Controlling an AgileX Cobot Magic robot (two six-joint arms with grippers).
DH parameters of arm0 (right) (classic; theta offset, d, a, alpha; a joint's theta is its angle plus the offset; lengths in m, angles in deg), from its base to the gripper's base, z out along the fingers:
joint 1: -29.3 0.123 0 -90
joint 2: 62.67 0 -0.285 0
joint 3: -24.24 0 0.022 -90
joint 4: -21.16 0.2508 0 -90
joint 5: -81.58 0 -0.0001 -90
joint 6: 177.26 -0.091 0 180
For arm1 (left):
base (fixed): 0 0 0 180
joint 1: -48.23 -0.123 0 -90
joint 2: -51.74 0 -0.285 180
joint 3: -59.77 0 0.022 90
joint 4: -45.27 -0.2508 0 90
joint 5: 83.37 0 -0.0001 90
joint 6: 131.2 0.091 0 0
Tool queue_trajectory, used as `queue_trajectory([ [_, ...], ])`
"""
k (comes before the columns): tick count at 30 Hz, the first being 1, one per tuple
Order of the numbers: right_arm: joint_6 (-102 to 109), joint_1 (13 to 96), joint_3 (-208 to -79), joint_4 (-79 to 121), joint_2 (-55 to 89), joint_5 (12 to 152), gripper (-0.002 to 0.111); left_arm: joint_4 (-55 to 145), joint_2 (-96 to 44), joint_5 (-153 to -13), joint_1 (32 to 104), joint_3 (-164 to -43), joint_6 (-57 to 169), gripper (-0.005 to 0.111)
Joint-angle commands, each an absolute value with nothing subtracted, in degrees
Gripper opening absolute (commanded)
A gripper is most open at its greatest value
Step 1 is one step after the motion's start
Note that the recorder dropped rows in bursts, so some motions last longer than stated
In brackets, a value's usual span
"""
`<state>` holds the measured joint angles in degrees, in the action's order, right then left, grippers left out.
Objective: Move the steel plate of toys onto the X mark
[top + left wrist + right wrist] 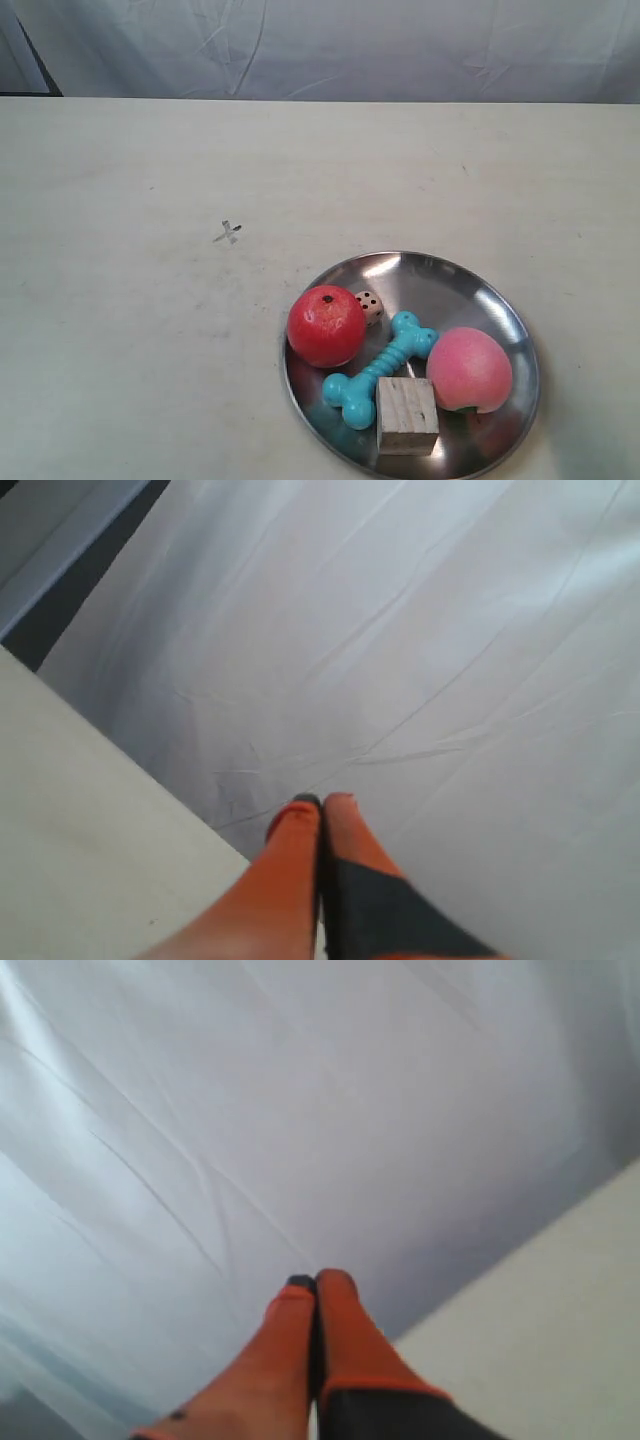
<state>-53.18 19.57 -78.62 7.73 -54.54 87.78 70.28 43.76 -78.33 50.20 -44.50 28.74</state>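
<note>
Up front, a plain off-white table [120,350] is seen, matte with a few faint scuffs. It runs back to a wrinkled white cloth backdrop [350,45], which is hung along the far edge. A dark strip is glimpsed at the exterior view's top-left corner, no idea what it is.

The steel plate [440,280] is sat at the near right of the exterior view, shiny, with its front rim cut off by the frame edge. All the toys are held in it. Nearest is the pale wooden cube [407,415], with the turquoise bone [380,368] laid diagonally just behind and touching it. The pink peach [469,369] is parked to the bone's right, and the red apple-like ball [326,325] to its left. The little dotted die [369,305] is tucked against the ball, further back.

The X mark [229,232] is drawn on bare table beyond the plate and off to its left, clearly apart from the rim, so the plate isn't on it yet.

Pincers: the left gripper [322,802] is pressed closed with its orange fingers together and nothing between them, held over the table edge and pointed at the cloth. Same deal for the right gripper [316,1280], clamped together on nothing.
</note>
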Motion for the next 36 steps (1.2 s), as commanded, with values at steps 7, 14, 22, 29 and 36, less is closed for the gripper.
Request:
queue_trajectory([
  [7, -59.8, 19.7, -79.8, 14.2, -53.9, 99.2, -0.001, 36.1, 26.4, -80.4, 54.8, -69.3, 28.1, 0.0],
  [14, -54.6, 24.2, -96.0, -10.4, -30.7, 66.9, -0.001, 45.9, -12.1, -92.5, 60.0, -81.0, 28.4, 0.0],
  [22, 7.9, 30.9, -111.9, 47.1, 16.0, 49.8, -0.001, 93.7, -40.5, -114.2, 65.4, -87.2, 74.8, 0.0],
  [29, 17.1, 19.3, -112.0, 55.2, 17.4, 46.2, -0.001, 118.6, -55.7, -137.1, 56.5, -87.2, 97.4, 0.0],
  [36, 25.2, 12.6, -112.0, 58.8, 27.0, 39.4, -0.001, 116.7, -62.1, -135.0, 61.5, -87.2, 97.4, 0.0],
])
